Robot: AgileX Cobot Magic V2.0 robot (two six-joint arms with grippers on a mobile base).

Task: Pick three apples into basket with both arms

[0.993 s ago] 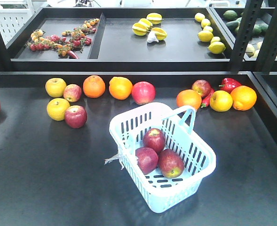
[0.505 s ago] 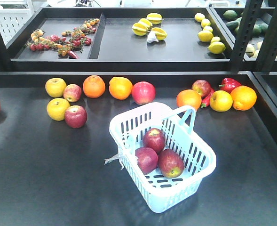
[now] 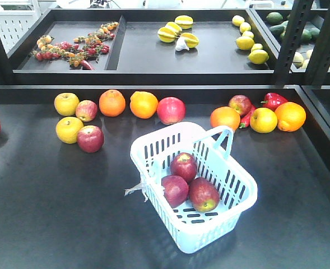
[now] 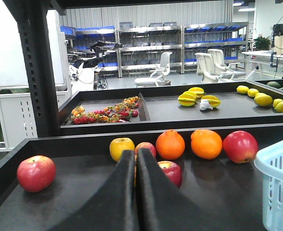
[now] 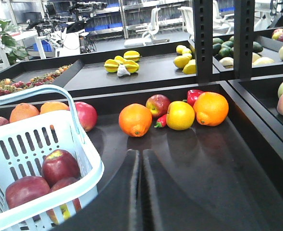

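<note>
With three apples point(image 3: 183, 166) resting in the basket point(image 3: 243, 210) on the bench point(image 3: 52, 202), the left hand point(image 4: 135, 166) and right hand point(image 5: 141, 166), both closed and empty, should keep clear.

You're looking at a mock produce stand inside a lab or workshop: black display trays point(image 3: 153, 56) of loose fruit fill the frame, while metal storage racks point(image 4: 151, 48) and white office chairs point(image 4: 155, 72) stand across the top background.
</note>
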